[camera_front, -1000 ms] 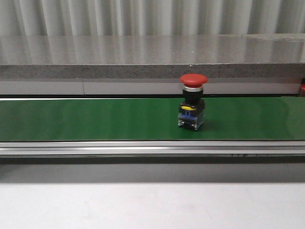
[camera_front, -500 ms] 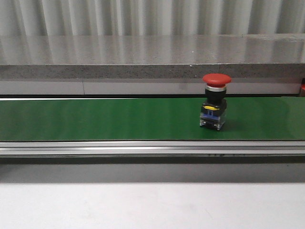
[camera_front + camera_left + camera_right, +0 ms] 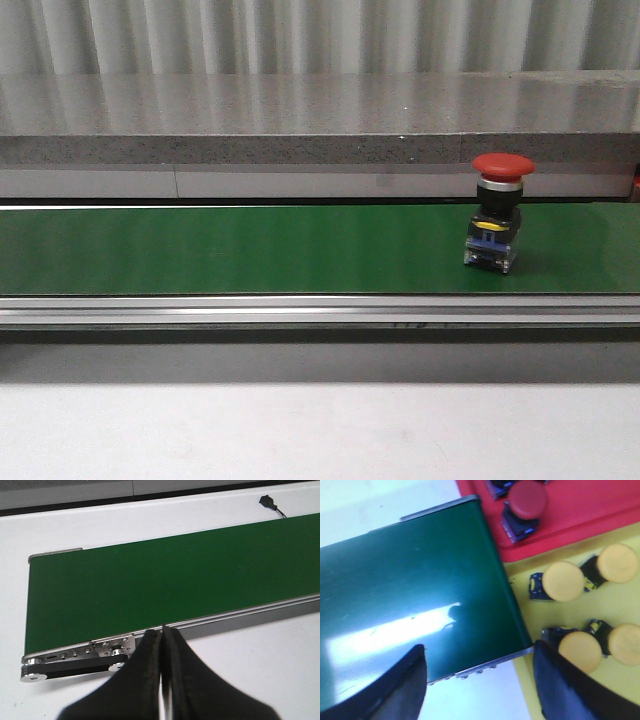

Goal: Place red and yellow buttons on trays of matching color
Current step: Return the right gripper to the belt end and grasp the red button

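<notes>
A red button with a black and blue base stands upright on the green conveyor belt, toward its right end. In the right wrist view a red tray holds a red button, and a yellow tray beside it holds several yellow buttons. My right gripper hangs open over the belt's end next to the yellow tray, with nothing between its fingers. My left gripper is shut and empty, above the belt's near rail at the other end. Neither gripper shows in the front view.
A grey stone ledge runs behind the belt. The belt's metal rail borders its near side, with white table in front. A small black connector lies on the white surface past the belt.
The red button has travelled to the right along the belt, from about the middle-right toward the right end. It stays upright.
</notes>
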Motion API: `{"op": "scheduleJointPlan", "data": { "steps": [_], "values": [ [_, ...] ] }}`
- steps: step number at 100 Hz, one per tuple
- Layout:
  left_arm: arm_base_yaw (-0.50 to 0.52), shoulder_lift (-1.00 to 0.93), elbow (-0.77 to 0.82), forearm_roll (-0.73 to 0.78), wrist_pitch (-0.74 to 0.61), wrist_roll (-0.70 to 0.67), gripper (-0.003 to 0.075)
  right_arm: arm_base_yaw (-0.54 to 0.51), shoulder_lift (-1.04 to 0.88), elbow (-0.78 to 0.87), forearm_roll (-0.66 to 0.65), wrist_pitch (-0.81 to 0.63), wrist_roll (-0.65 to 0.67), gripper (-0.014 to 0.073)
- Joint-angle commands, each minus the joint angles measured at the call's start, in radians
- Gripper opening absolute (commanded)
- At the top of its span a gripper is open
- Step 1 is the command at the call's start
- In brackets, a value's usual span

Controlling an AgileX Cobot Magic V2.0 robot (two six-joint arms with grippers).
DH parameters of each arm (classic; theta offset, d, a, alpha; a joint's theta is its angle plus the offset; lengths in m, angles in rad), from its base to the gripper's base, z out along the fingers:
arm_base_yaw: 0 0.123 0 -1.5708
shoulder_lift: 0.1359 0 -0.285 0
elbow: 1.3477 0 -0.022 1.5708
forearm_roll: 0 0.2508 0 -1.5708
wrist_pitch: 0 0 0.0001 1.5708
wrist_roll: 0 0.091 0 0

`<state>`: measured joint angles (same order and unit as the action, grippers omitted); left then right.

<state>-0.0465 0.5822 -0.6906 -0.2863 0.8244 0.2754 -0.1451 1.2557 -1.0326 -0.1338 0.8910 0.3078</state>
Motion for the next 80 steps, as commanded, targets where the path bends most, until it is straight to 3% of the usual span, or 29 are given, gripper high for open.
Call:
{"op": "scheduleJointPlan", "data": {
  "steps": [1,18,51,80],
  "values": [
    [-0.009,0.002,-0.026,-0.025,-0.059,0.001,-0.002,0.045,-0.028,-0.028,-0.015,-0.029,-0.015,0.0568],
    [-0.009,0.002,-0.026,-0.025,-0.059,0.001,-0.002,0.116,-0.028,-0.044,0.014,0.019,-0.058,0.0601],
    [-0.009,0.002,-0.026,-0.025,-0.059,0.001,-0.002,0.187,0.049,-0.204,0.357,0.257,-0.457,0.0601],
    [-0.009,0.002,-0.026,-0.025,-0.059,0.001,-0.002,0.189,0.175,-0.24,0.387,0.262,-0.496,0.0601]
  ]
}}
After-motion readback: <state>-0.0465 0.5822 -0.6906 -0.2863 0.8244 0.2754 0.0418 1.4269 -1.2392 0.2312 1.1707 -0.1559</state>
